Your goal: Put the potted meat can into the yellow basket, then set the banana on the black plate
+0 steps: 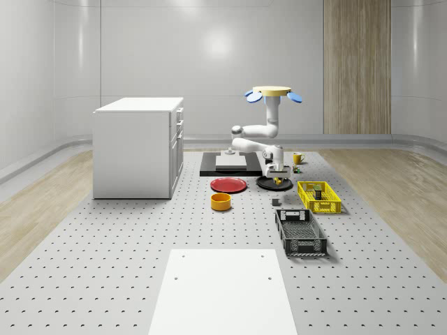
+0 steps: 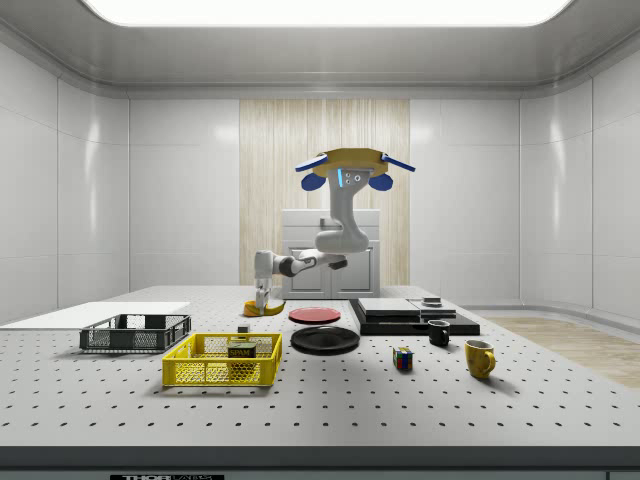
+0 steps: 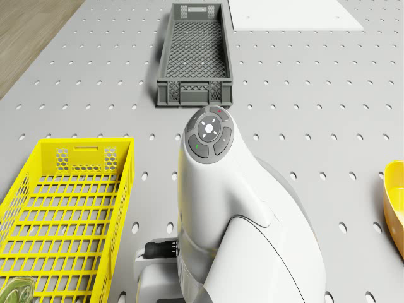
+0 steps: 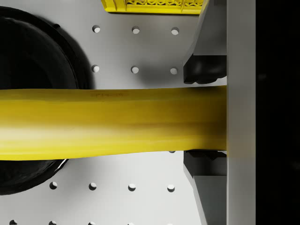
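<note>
Drone (image 1: pixel 272 93) hovers over tabletop (image 1: pixel 140 244). Tool (image 4: pixel 206 117) pinches banana (image 4: pixel 108 123) above plate (image 4: pixel 33 56) edge. Can (image 2: pixel 241 349) sits in yellow basket (image 2: pixel 222 372).

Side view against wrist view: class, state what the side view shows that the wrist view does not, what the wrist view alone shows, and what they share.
Side view alone: the drone hovering above the table, the meat can already inside the basket, a grey crate, a red plate, two mugs and a small cube.

Wrist view alone: the finger pads pressing the banana's sides.

Shared: the gripper holding the banana, the black plate with the banana partly over it in the wrist view, and the yellow basket.
</note>
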Tool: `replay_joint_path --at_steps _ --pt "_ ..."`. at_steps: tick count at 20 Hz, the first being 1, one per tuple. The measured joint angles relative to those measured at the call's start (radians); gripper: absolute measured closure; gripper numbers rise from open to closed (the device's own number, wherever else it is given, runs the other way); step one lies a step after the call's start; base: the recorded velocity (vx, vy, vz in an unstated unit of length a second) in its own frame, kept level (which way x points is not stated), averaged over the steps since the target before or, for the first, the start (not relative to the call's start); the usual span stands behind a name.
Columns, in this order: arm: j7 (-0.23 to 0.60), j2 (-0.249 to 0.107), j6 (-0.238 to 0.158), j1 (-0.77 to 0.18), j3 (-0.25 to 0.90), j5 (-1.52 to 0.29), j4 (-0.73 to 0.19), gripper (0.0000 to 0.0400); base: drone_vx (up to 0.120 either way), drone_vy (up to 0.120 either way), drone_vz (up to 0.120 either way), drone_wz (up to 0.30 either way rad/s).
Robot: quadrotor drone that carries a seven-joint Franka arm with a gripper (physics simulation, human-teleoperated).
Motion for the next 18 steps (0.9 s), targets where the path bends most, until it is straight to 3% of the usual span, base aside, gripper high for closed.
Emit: replay_joint_path --at_steps 12,18 --pt "0.001 -0.004 0.003 -0.001 0.0 0.002 0.0 0.0207 -0.12 0.02 0.0 0.0" --pt "0.002 -0.005 0.005 -0.002 0.0 0.002 0.0 0.0207 -0.12 0.0 -0.1 0.0"
